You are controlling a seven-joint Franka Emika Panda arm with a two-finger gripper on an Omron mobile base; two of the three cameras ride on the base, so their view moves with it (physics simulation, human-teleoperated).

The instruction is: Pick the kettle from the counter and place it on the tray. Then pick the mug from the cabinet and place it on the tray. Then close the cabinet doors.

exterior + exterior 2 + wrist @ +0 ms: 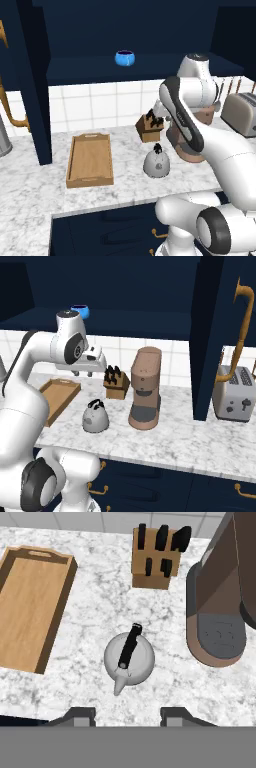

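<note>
In the left base view, one kettle [156, 163] stood on the counter [30, 185], with bare marble between it and the counter's front edge; one tray [90, 160] lay apart to its left, one knife block [149, 128] stood behind it and one coffee machine [186, 145], partly behind the arm, stood close on its right. One blue mug [125, 58] sat on the shelf of the cabinet [150, 67], near the shelf's front edge, with an open cabinet door [27, 85] hanging left of the tray. In the right base view, the gripper [82, 374] hung above the counter, roughly over the kettle, and one toaster [234, 393] stood far right beyond the other open door [212, 336]. In the hand view, the kettle sat straight ahead, its black handle on top and spout pointing toward the camera, free marble all round it; two fingers [80, 716] stood moderately apart, holding and touching nothing.
</note>
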